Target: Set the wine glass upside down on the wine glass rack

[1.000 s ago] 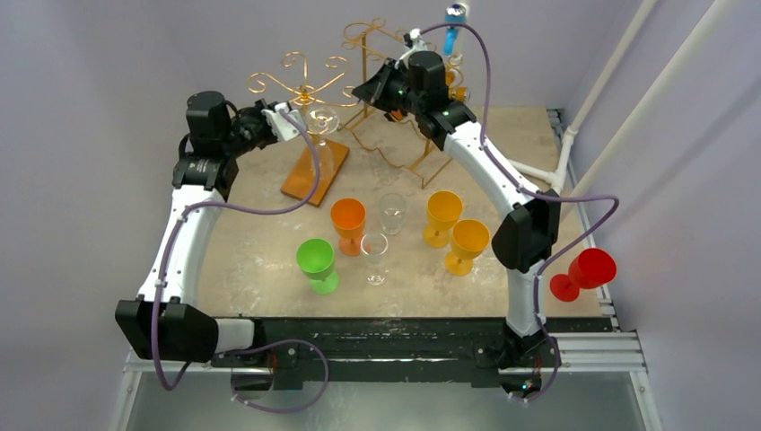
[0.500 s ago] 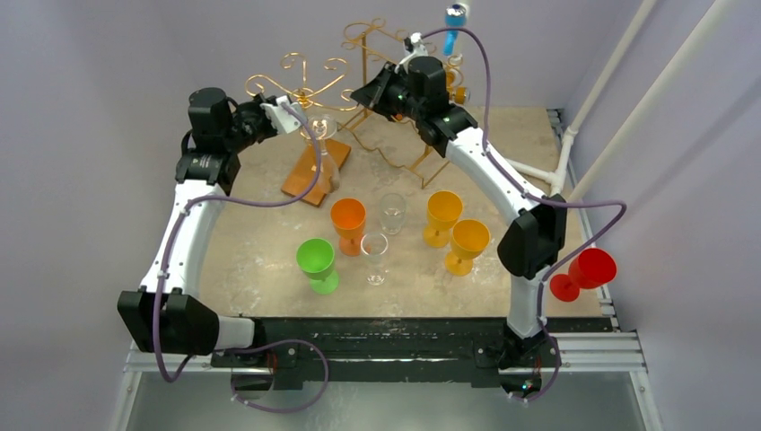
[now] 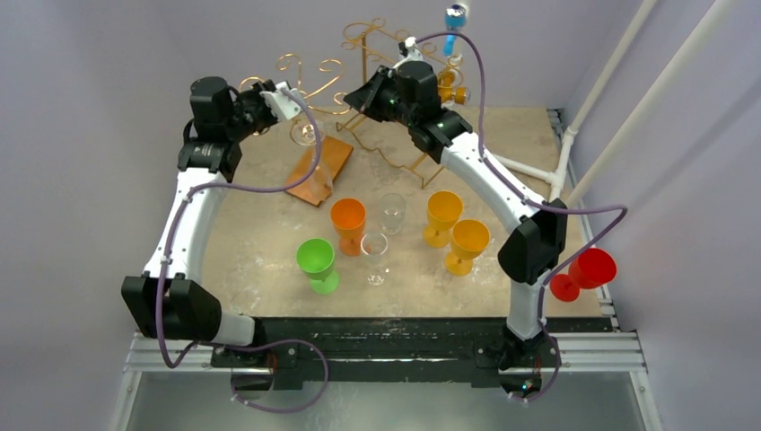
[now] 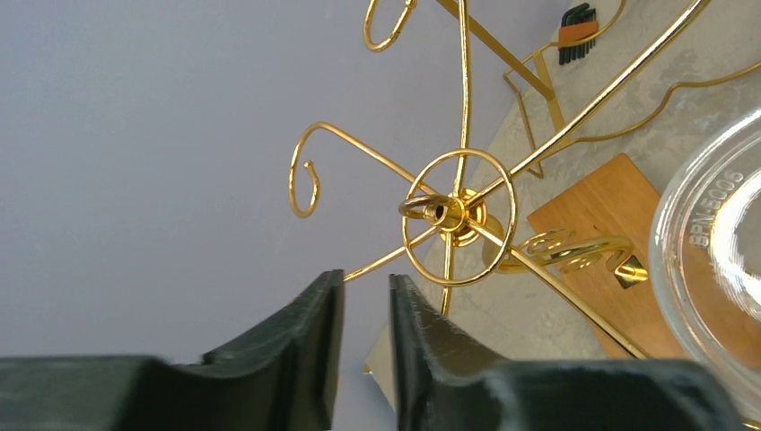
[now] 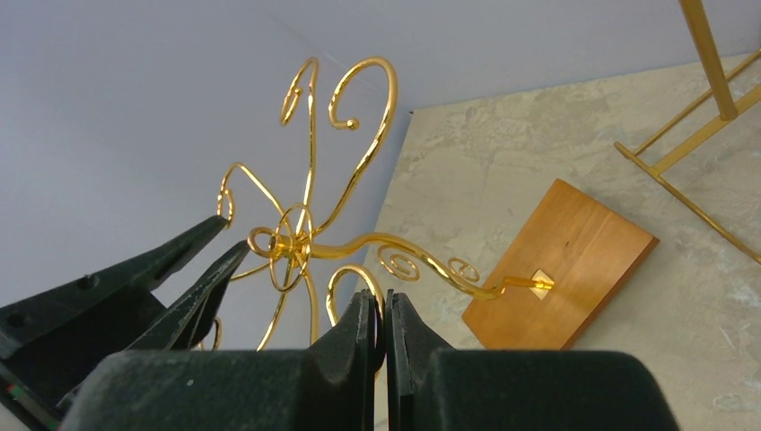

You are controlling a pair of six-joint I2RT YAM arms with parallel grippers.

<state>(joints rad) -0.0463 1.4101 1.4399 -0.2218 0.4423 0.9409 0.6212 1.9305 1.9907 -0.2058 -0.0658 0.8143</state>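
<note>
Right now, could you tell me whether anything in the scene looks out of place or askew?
Yes: the red glass sits on the table near its right edge, apart from the other glasses grouped mid-table, but it stands upright.

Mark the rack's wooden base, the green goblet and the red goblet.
wooden base (image 5: 583,247), right wrist view, on its top face.
green goblet (image 3: 316,257), top external view, on its bowl.
red goblet (image 3: 595,267), top external view, on its bowl.

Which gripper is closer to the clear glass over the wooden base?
Left. The left gripper is just beside the glass; the right gripper is farther off, on its other side.
</note>
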